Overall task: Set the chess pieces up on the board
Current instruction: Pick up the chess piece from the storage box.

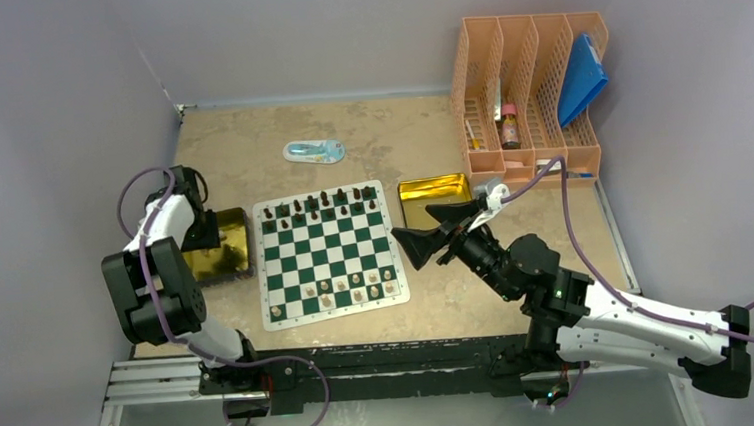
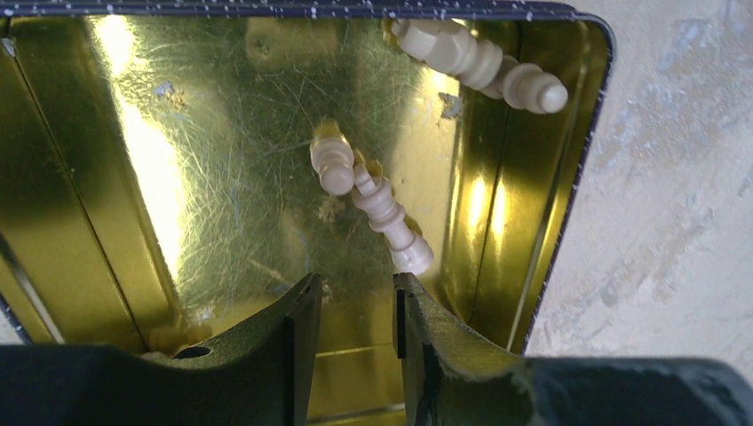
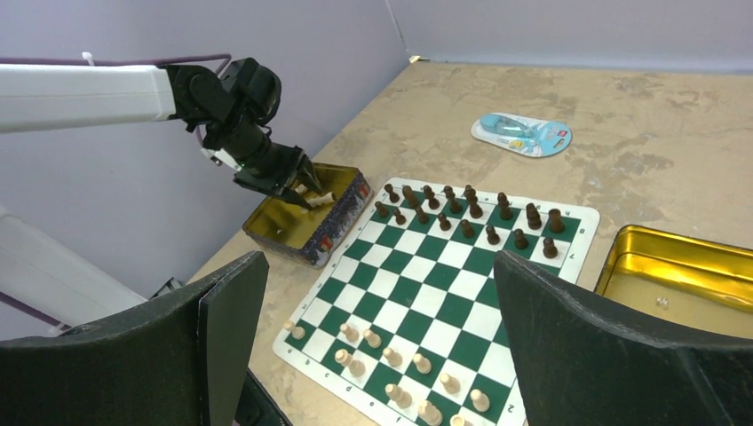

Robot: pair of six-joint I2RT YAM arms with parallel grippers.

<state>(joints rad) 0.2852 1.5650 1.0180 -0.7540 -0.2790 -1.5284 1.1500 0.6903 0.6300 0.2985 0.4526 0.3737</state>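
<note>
Cream piece (image 2: 388, 219) in the tin (image 2: 222, 106) (probably light, slick, rolls): pinch its waist. My left pincer (image 2: 355, 284) is half-open, empty.

Board (image 1: 327, 249): middle rows bare, room to reach in. Dark pieces (image 1: 322, 205) fill far rows, cream pieces (image 1: 356, 287) fill near rows. Left gripper (image 2: 355, 284) low inside left gold tin (image 2: 178, 177), walls close around, loose cream pieces (image 2: 377, 204) just ahead. Right gripper (image 1: 419, 225) hangs beside board's right edge, near right gold tin (image 1: 433, 189). Orange rack (image 1: 530, 92) blocks far right corner.
</note>
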